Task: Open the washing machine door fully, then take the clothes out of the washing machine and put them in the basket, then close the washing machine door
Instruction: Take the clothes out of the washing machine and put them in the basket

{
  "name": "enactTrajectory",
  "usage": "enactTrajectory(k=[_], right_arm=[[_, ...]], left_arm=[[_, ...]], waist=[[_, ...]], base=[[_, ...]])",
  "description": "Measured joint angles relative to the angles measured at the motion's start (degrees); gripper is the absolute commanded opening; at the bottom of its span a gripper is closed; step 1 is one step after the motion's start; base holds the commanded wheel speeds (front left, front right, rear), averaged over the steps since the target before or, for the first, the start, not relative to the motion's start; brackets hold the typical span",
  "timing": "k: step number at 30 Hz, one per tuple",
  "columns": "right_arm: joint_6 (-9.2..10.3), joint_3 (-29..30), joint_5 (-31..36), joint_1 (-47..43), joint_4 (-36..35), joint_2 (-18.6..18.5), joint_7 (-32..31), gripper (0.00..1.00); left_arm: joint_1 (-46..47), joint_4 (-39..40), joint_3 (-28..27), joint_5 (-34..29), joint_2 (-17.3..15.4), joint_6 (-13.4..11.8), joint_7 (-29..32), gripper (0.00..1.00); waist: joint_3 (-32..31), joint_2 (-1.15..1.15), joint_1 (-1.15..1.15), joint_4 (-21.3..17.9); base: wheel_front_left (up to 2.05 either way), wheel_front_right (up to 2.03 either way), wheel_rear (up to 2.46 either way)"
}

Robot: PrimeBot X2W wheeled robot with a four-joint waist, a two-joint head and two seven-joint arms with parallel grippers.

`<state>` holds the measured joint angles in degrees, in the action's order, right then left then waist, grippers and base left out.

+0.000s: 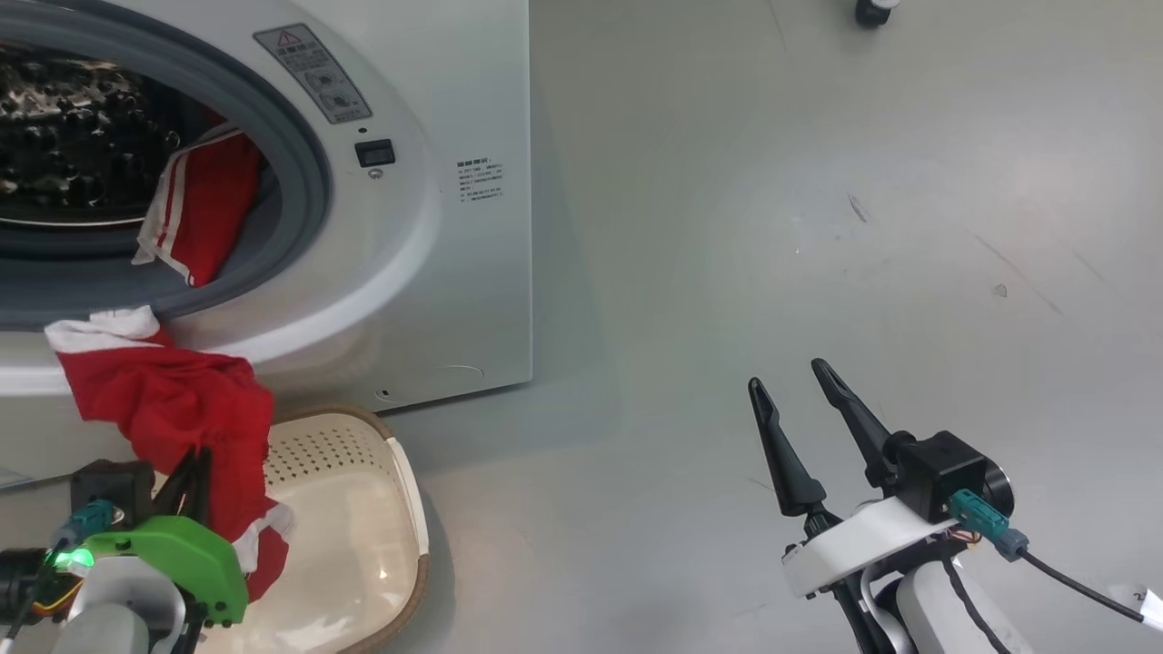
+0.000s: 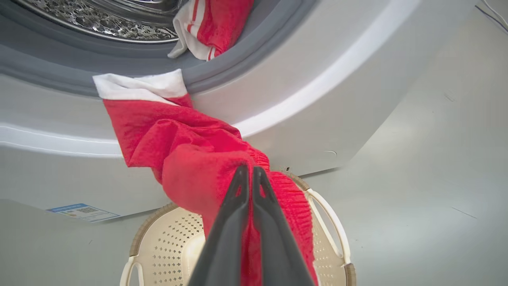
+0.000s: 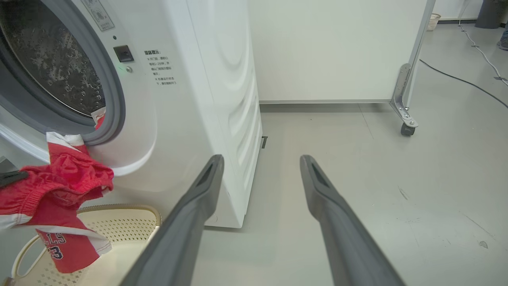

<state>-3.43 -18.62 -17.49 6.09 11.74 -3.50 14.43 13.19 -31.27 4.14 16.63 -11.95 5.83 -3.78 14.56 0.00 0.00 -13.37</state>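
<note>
The white washing machine (image 1: 454, 272) stands with its mouth open; the washing machine door is out of view. A red garment with a white band (image 1: 173, 409) trails from the grey gasket (image 2: 222, 67) down over the cream basket (image 1: 363, 536). My left gripper (image 2: 248, 171) is shut on this garment above the basket (image 2: 170, 242). Another of the clothes, red with white stripes (image 1: 204, 213), lies in the drum mouth. My right gripper (image 1: 789, 377) hangs open over the bare floor to the right, holding nothing; its fingers (image 3: 190, 206) point past the machine's corner.
A white partition on casters (image 3: 405, 127) stands behind the machine. A black cable (image 3: 456, 77) runs over the grey floor (image 1: 863, 227) at the far right. The floor to the right of the machine is open.
</note>
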Motion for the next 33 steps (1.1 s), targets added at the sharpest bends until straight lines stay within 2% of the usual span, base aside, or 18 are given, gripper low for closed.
enactTrajectory(k=[13, 30, 33], right_arm=[[-0.01, -1.0, 0.2, 2.7, -1.2, 0.4, 0.0, 1.00], [0.08, -2.0, 0.0, 5.3, -2.5, 0.8, 0.0, 1.00], [0.63, -2.0, -0.3, 5.3, -2.8, 0.9, 0.0, 1.00]], left_arm=[[1.1, -5.0, 0.1, -0.6, -2.6, 0.0, 4.3, 0.00], [5.6, -11.6, -1.6, -1.1, -6.3, -0.7, 5.2, 0.00], [5.7, -13.2, -2.2, -1.0, -6.6, -1.0, 4.7, 0.00]], waist=[[7.3, 0.00, 0.00, -3.4], [15.4, 0.00, 0.00, -9.2], [16.2, 0.00, 0.00, -9.9]], base=[[0.00, 0.00, 0.00], [0.00, 0.00, 0.00], [0.00, 0.00, 0.00]])
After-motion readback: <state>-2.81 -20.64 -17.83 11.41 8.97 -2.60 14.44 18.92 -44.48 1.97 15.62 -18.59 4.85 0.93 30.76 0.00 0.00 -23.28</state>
